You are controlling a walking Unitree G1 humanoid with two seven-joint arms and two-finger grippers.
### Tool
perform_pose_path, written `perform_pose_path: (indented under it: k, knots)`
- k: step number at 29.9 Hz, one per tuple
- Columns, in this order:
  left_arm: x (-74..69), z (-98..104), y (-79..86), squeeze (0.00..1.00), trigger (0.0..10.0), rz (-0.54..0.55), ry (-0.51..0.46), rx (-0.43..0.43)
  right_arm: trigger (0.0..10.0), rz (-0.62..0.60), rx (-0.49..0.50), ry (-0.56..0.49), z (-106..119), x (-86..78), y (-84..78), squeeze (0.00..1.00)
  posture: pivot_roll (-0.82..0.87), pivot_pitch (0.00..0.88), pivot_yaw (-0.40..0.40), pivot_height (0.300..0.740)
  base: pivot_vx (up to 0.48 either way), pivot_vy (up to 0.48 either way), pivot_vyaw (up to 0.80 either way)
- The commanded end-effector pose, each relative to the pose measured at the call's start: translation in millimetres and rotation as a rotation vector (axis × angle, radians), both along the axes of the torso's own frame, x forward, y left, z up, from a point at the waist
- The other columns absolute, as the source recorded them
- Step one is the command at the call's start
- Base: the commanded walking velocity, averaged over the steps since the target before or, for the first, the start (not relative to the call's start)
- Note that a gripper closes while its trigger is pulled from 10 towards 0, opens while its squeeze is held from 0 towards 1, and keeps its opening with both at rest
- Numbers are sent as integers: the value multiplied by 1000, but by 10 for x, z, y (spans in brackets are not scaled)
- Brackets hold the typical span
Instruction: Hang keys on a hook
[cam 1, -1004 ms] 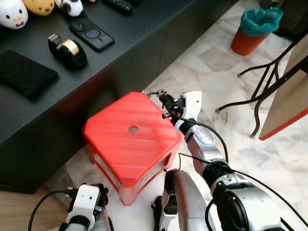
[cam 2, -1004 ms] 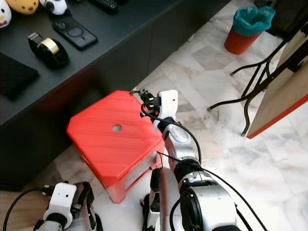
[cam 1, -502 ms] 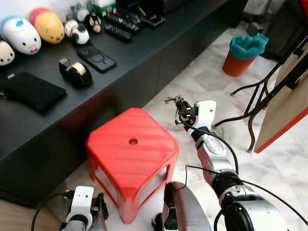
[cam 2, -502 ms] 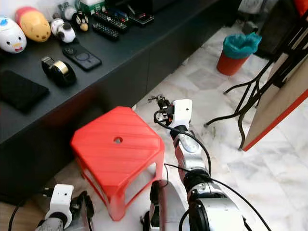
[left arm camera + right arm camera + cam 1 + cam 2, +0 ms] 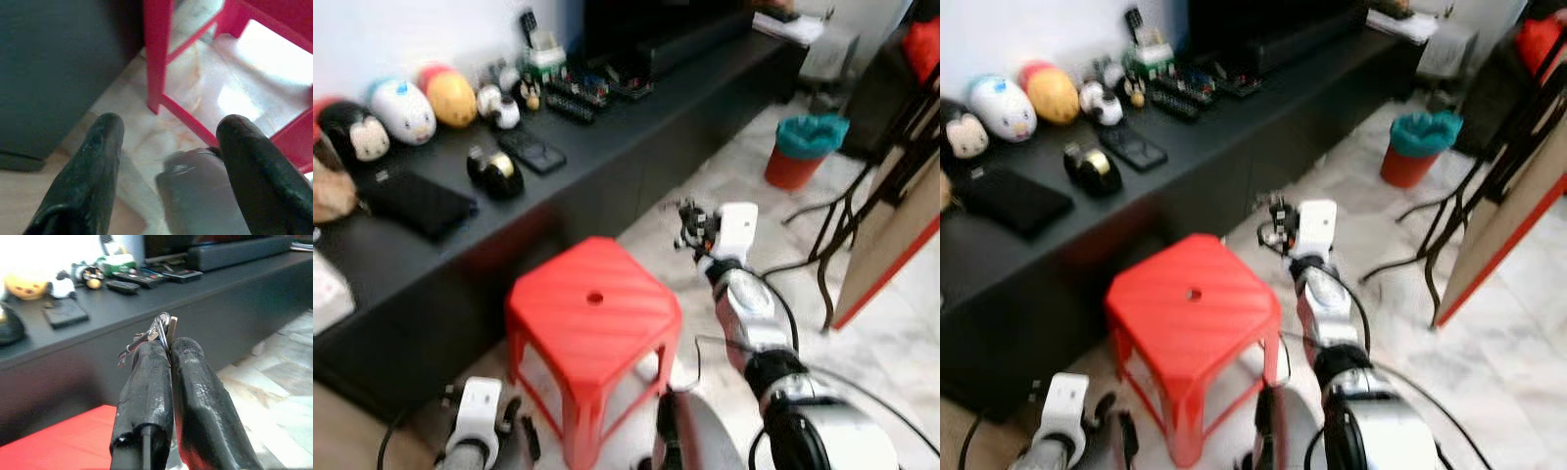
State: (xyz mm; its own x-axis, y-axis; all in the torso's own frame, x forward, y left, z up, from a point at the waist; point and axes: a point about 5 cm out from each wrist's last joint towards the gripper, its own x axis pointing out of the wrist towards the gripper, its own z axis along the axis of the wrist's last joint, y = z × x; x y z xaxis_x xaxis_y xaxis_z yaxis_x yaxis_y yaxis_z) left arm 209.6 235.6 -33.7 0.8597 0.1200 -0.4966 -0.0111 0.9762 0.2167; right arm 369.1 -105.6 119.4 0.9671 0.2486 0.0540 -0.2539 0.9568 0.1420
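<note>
My right gripper (image 5: pixel 691 226) is raised above the floor, to the right of the red stool (image 5: pixel 592 315), and is shut on a bunch of keys (image 5: pixel 157 332). In the right wrist view the key ring and a small metal key stick out from between the two black fingers (image 5: pixel 146 382). My left gripper (image 5: pixel 166 134) hangs low beside the stool's legs, open with nothing between its fingers. No hook can be made out.
A long black cabinet (image 5: pixel 607 157) runs along the wall with toys, a black pouch (image 5: pixel 414 203), a tape dispenser (image 5: pixel 497 172) and remotes on top. A red bin with a teal bag (image 5: pixel 803 150) and black folding table legs (image 5: pixel 832 235) stand on the right. The head views are blurred.
The head camera has tilted up, showing more of the cabinet and wall. My right gripper has risen a little higher with the keys. The left arm still hangs low.
</note>
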Motion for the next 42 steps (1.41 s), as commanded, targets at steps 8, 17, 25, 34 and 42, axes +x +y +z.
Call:
perform_pose_path:
  k: [8, 17, 25, 34, 42]
  knots:
    - [-51, -85, -38, 0, 10000, -8, 23, -21, 10000, -6, -4, 31, -45, -6, -5, 0, 117, 0, -105, 567, -268, 0, 0]
    - [-77, -120, -22, 0, 10000, -13, 45, 4, 10000, -33, 46, 7, -23, -14, -24, 0, 116, 0, -104, 576, -94, 0, 0]
    - [-95, -139, -41, 0, 10000, -15, 44, -5, 10000, -22, 37, 17, -71, -43, -7, 0, 118, 0, -107, 621, 0, 0, 0]
    - [-136, -169, -42, 0, 10000, -1, 54, -7, 10000, -24, 34, 21, -89, -52, -31, 0, 119, 0, -111, 681, 0, 0, 0]
    - [-175, -193, -42, 0, 10000, 9, 61, -12, 10000, -21, 32, 20, -82, -50, -18, 0, 120, 2, -113, 726, 0, 0, 0]
